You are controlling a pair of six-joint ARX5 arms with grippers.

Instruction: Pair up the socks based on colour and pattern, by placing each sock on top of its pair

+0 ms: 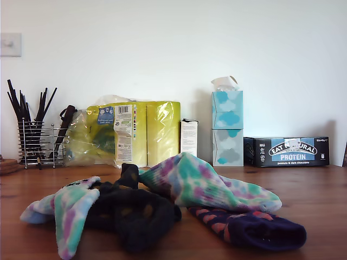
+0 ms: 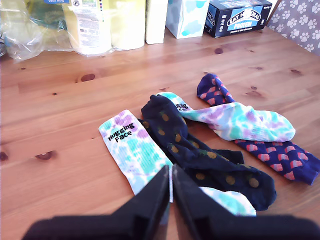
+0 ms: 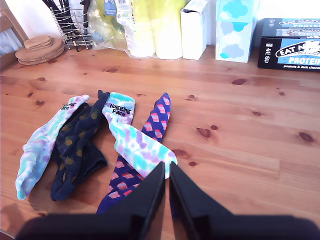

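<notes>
- Socks: two tie-dye (image 3: 37, 145) (image 3: 135, 142), dotted navy (image 3: 75, 150), orange-spotted (image 3: 142, 150), heaped mid-worktop (image 3: 240, 115); nothing paired.
- First end effector (image 2: 171, 197), second end effector (image 3: 166, 192): pressed together, nothing held, above the heap.
- Step judged: first pick. Opening and descent onto one tie-dye are called for.

A pine table (image 1: 320, 189) meets a plain white wall (image 1: 162, 43). A light switch (image 1: 11, 44) sits high up. Daylight is soft.

"Hugging Face" on tie-dye sock cuffs (image 2: 121, 134); "EAT NATURAL PROTEIN" on dark box (image 1: 286, 151) by wall.
</notes>
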